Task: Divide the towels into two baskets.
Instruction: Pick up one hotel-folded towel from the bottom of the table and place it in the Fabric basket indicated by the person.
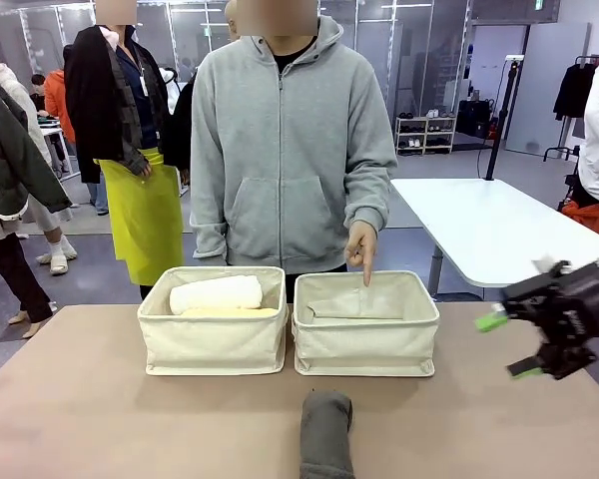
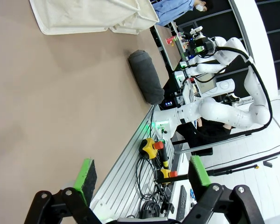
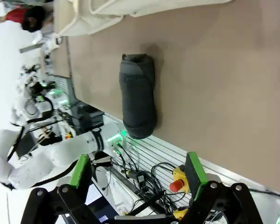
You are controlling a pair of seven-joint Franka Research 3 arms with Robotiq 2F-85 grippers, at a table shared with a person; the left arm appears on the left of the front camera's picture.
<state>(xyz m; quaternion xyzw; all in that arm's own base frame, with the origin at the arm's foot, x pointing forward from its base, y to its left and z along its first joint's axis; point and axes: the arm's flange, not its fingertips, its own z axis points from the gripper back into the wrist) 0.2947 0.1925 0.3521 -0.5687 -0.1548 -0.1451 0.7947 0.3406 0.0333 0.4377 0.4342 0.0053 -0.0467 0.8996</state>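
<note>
Two grippers, both spread wide with nothing between the pads. I see the right gripper point(image 1: 511, 347) hanging at the right side of the front view, above the tabletop point(image 1: 100, 409) edge, green pads apart, holding nothing. On its own wrist camera the right gripper point(image 3: 137, 172) frames the near edge of the tabletop point(image 3: 233, 84), with the dark grey towel point(image 3: 137, 95) lying ahead of it, well clear of the fingers. On the left wrist camera the left gripper point(image 2: 142, 179) is just as wide, hovering over the near edge, empty too; the dark grey towel point(image 2: 146, 75) lies farther along that edge.

From the front, the dark grey towel point(image 1: 326, 434) lies on the tabletop at the near middle, its length running near to far, just in front of the gap between the baskets and touching neither. Beyond it stand the two cream baskets, side by side. I can make out a white towel point(image 1: 217, 293) in the left basket point(image 1: 215, 339), lying across it, with a pale yellow towel point(image 1: 230, 312) just in front of it, lower down. A cream towel point(image 1: 354, 311) lies low across the right basket point(image 1: 364, 344).

Behind the baskets stands a person in a grey hoodie point(image 1: 285, 140); the person's hand point(image 1: 361, 249) points one finger down over the far rim of the right basket.
</note>
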